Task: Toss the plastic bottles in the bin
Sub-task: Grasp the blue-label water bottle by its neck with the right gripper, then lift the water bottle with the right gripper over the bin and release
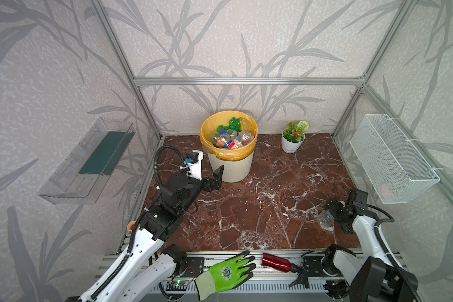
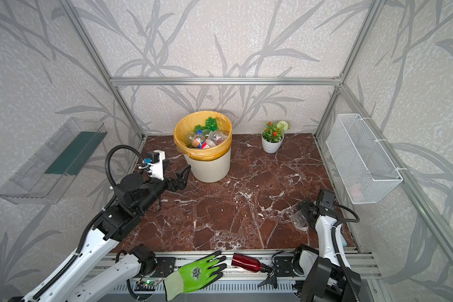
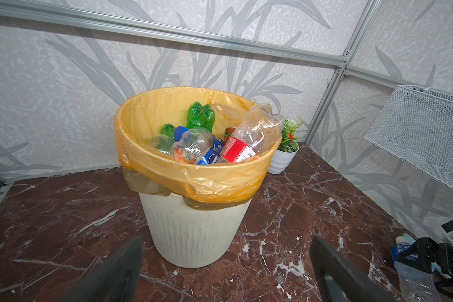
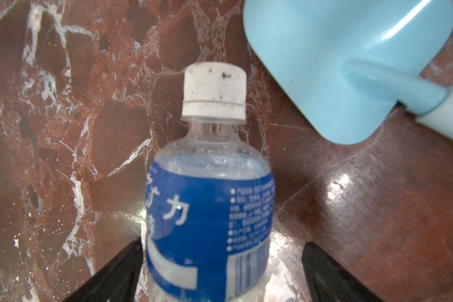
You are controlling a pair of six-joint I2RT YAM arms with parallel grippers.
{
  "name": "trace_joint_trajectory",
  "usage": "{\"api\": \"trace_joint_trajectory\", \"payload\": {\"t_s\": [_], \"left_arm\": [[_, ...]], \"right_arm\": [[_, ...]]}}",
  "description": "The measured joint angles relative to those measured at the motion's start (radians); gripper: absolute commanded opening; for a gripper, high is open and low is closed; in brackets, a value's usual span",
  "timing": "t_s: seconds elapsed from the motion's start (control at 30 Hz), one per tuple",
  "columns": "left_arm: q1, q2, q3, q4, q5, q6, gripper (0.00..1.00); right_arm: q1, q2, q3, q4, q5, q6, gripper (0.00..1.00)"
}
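Note:
The cream ribbed bin (image 1: 230, 167) (image 2: 209, 167) (image 3: 194, 230) with a yellow-orange liner stands at the back middle of the marble floor. Several plastic bottles (image 1: 230, 140) (image 2: 204, 138) (image 3: 202, 141), green and clear, lie inside it. My left gripper (image 1: 218, 180) (image 2: 183, 179) (image 3: 226, 239) is open and empty, just in front of the bin's left side. At the front right a clear bottle (image 1: 324, 221) (image 2: 298, 219) (image 4: 209, 209) with a blue label and white cap lies on the floor. My right gripper (image 1: 332, 218) (image 2: 307, 215) (image 4: 223, 244) is open, its jaws on either side of this bottle.
A light-blue plastic scoop (image 4: 338, 65) lies just beyond the bottle's cap. A white flower pot (image 1: 290, 145) stands at the back right. On the right wall hangs a wire basket (image 1: 392, 162), on the left wall a clear shelf (image 1: 87, 162). A green glove (image 1: 228, 274) and a red metal bottle (image 1: 276, 262) lie on the front rail.

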Motion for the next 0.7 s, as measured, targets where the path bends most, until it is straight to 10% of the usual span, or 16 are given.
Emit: {"api": "trace_joint_trajectory", "payload": {"t_s": [0.4, 0.7], "left_arm": [[0.000, -0.004, 0.000, -0.014, -0.006, -0.003, 0.99], [0.000, -0.034, 0.000, -0.066, -0.111, -0.047, 0.99]], "right_arm": [[0.021, 0.311, 0.124, 0.025, 0.006, -0.045, 0.70], [0.238, 0.217, 0.140, 0.068, -0.030, 0.000, 0.56]]}}
